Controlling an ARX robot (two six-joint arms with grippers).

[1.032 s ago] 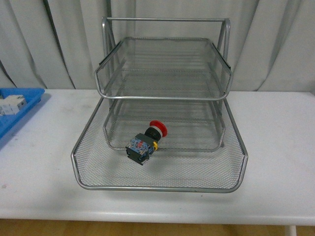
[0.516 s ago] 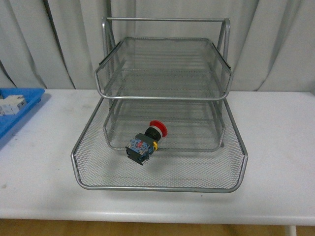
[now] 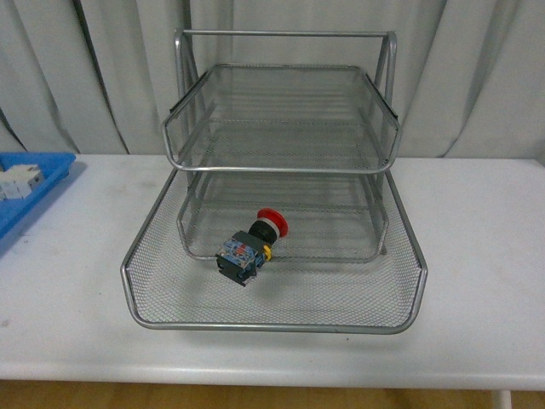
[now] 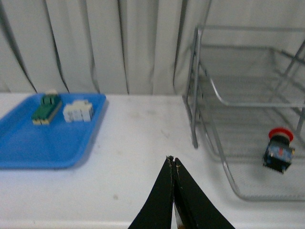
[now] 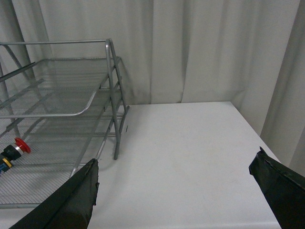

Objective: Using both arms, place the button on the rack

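Observation:
The button [image 3: 252, 243], red cap, yellow ring and black-and-blue body, lies on its side in the pulled-out bottom tray of the silver wire rack [image 3: 277, 308]. The left wrist view shows the button [image 4: 279, 151] too, and the right wrist view catches its red cap [image 5: 16, 147] at the frame's edge. My left gripper [image 4: 172, 161] is shut with nothing in it, above the white table beside the rack [image 4: 194, 95]. My right gripper [image 5: 176, 169] is open and holds nothing, over bare table on the other side of the rack [image 5: 114, 95]. Neither arm appears in the front view.
A flat blue tray [image 4: 28, 143] holds a green-topped block [image 4: 46, 108] and a white terminal block [image 4: 78, 110] at the table's left; its edge [image 3: 34, 200] shows in the front view. Grey curtains hang behind. The table's front edge runs close to the rack.
The rack's trays stand where they were. The button lies where it was.

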